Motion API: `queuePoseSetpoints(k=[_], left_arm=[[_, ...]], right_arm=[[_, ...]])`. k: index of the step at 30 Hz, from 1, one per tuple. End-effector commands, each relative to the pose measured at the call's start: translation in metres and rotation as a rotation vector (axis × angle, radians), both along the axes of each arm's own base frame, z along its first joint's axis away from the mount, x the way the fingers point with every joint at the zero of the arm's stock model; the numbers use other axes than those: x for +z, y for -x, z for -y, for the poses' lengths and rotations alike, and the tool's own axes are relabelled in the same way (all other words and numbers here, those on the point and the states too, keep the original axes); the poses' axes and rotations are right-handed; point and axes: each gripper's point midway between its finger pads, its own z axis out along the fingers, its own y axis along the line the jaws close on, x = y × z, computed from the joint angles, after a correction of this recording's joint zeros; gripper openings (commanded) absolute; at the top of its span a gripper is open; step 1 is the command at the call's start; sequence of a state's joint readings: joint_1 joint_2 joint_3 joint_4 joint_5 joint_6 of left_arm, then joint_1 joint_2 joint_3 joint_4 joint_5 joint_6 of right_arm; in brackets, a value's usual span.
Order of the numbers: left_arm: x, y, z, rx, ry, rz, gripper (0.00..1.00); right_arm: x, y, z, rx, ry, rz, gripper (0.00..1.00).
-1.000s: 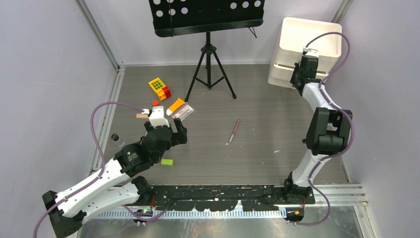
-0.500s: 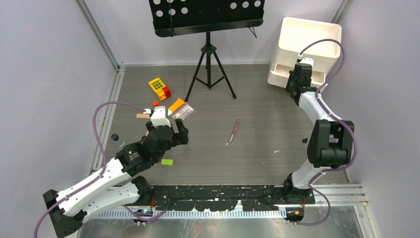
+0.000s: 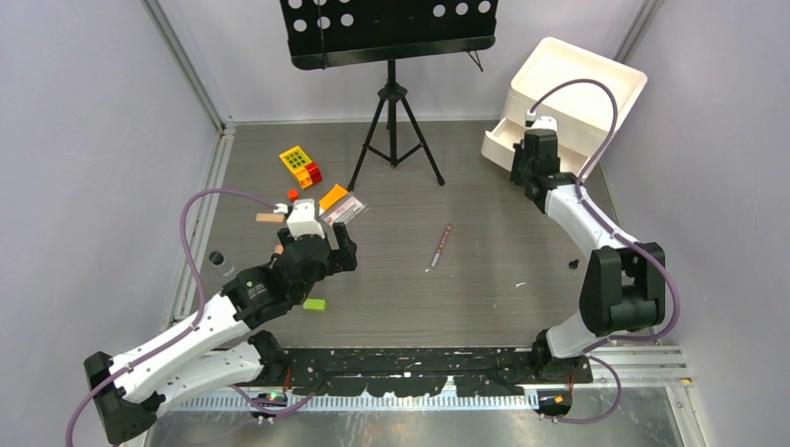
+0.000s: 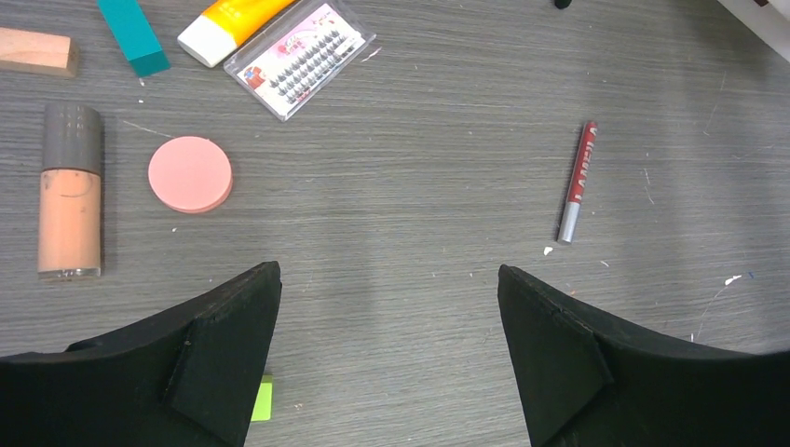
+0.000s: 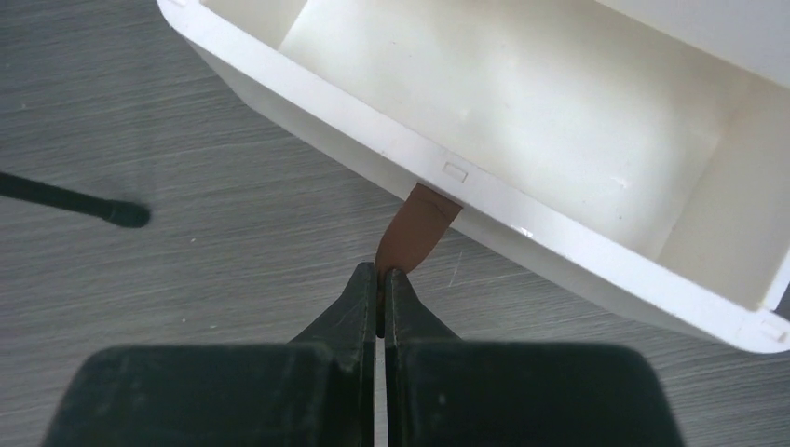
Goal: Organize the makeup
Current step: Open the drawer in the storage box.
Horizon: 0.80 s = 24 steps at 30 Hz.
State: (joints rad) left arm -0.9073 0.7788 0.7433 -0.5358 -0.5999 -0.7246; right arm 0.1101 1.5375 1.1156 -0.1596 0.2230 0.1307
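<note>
Our left claw [image 4: 387, 312] is spread wide and hangs over the grey table [image 4: 410, 214]. It holds nothing. The pink round compact [image 4: 190, 174] lies ahead of the finger on the left side of the wrist view. The tan bottle [image 4: 70, 191] with a grey cap lies just left of the compact, not touching it. Farther off, the clear lash case [image 4: 300, 58] and the orange tube [image 4: 238, 20] lie right next to each other. The red pencil [image 4: 578, 182] lies alone ahead of the other finger, well apart from the rest. Between the compact and the pencil there is open table with room to move. A green block [image 4: 263, 399] sits close by the finger on the left.

Our right claw [image 5: 382, 275] is pressed together. It pinches the brown tab [image 5: 421, 219] on the front of the white drawer [image 5: 522, 121]. The drawer is pulled out of the white box [image 3: 578, 79], which stands in the far right corner, close to the wall. Inside the drawer we see its white floor.
</note>
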Motion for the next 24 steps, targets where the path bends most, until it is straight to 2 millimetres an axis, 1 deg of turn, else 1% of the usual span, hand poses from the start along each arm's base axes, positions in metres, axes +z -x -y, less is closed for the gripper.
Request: queuePoseSetpoints(k=[1,5,9,15,16,17,21,24], left_arm=[[0.007,-0.004,0.002,0.008,0.033,0.023,0.88],[0.005,-0.003,0.002,0.01,0.034,0.021,0.88],[0.004,-0.004,0.004,0.003,0.031,0.015,0.88],[0.003,-0.004,0.006,-0.001,0.032,0.011,0.88],[0.002,-0.004,0.007,-0.002,0.031,0.01,0.88],[0.002,-0.004,0.007,-0.003,0.031,0.01,0.88],[0.002,-0.004,0.009,-0.007,0.036,0.008,0.88],[0.002,-0.004,0.011,-0.013,0.041,0.006,0.88]], right_arm=[[0.023,0.012,-0.022,0.053,-0.027,0.04,0.0],[0.02,0.023,-0.028,0.065,-0.017,0.016,0.0],[0.018,0.037,-0.029,0.068,-0.006,0.005,0.0],[0.014,0.061,-0.032,0.08,-0.016,-0.01,0.0],[0.013,0.071,-0.032,0.083,-0.018,-0.013,0.0],[0.012,0.074,-0.032,0.085,-0.019,-0.014,0.0],[0.011,0.085,-0.036,0.098,-0.034,-0.018,0.0],[0.014,0.091,-0.04,0.107,-0.041,-0.015,0.0]])
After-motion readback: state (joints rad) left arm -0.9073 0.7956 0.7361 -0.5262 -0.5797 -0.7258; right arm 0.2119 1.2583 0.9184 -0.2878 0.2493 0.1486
